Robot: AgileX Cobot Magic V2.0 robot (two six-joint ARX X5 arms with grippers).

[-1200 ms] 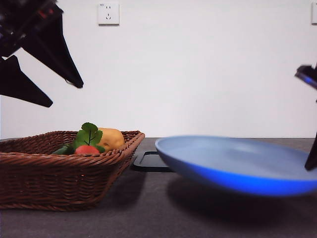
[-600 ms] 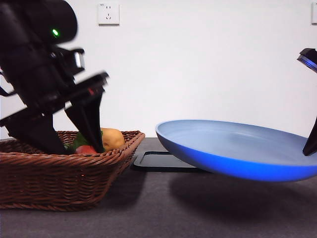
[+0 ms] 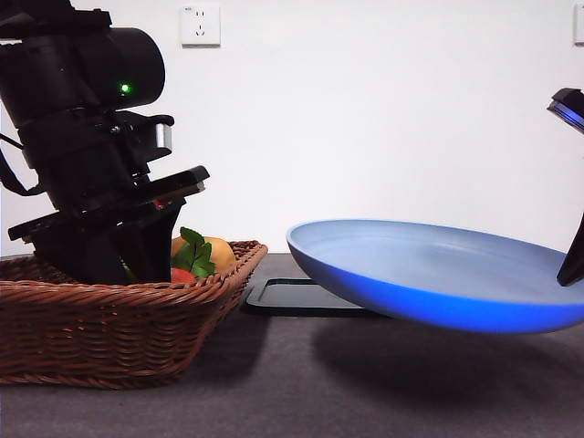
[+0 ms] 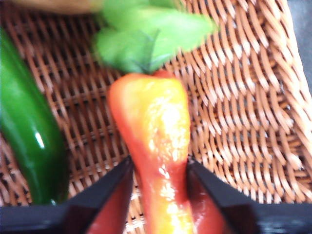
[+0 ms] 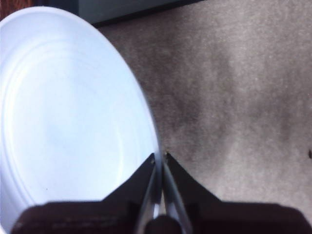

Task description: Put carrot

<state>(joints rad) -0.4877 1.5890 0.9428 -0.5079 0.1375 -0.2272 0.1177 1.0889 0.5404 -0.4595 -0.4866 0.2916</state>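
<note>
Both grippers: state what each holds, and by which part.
Left gripper brackets the carrot at its narrow end; grip unclear. Right gripper pinches the blue plate by its rim.

The left gripper (image 4: 158,195) has dropped from the upper left into the basket (image 3: 109,315) and closed round the carrot (image 4: 156,146); the plate (image 3: 438,274) has risen slightly.

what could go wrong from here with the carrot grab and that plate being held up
The left gripper straddles only the narrow, glossy end of the carrot, so it may slip or swing as it lifts. The green vegetable lies close alongside in the basket and could get nudged. The right gripper pinches just the rim of the tilted blue plate; a landing carrot might roll off or tip it.
</note>
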